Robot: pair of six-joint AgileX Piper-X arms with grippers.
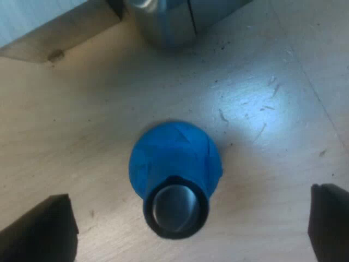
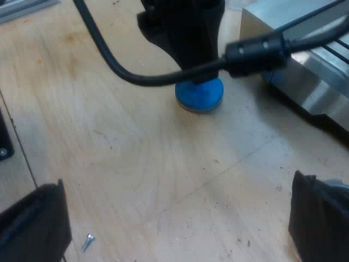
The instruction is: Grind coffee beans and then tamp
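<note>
1. Left wrist view looks straight down on the blue tamper (image 1: 175, 164). It stands on the wooden counter (image 1: 82, 120) near the foot of the espresso machine (image 1: 169, 22), with its dark-ringed metal top facing the camera.
2. The left end effector (image 1: 190, 224) is wide open. One black finger sits on each side of the tamper, both are clear of it, and nothing is held.
3. Right wrist view shows the same tamper from the side, with the left arm directly above it and the machine's metal body close by. The right end effector (image 2: 177, 218) is also spread wide and empty, over bare wood and well apart from the tamper. A small screw (image 2: 87, 242) lies near one of its fingers.
4. The step in hand looks like picking up the tamper with the left arm, ahead of tamping.
5. To do it well, I would first centre the fingers on the tamper's axis, then come straight down so both fingers reach the body at the same height.
6. Close evenly from both sides. The blue body looks smooth and rounded, so an off-centre squeeze could tip it or push it across the counter.
7. Once the hold is firm, lift vertically and keep the tamper upright and clear of the machine's body.
8. The right arm is best kept where it is, out of the left arm's path.
</note>
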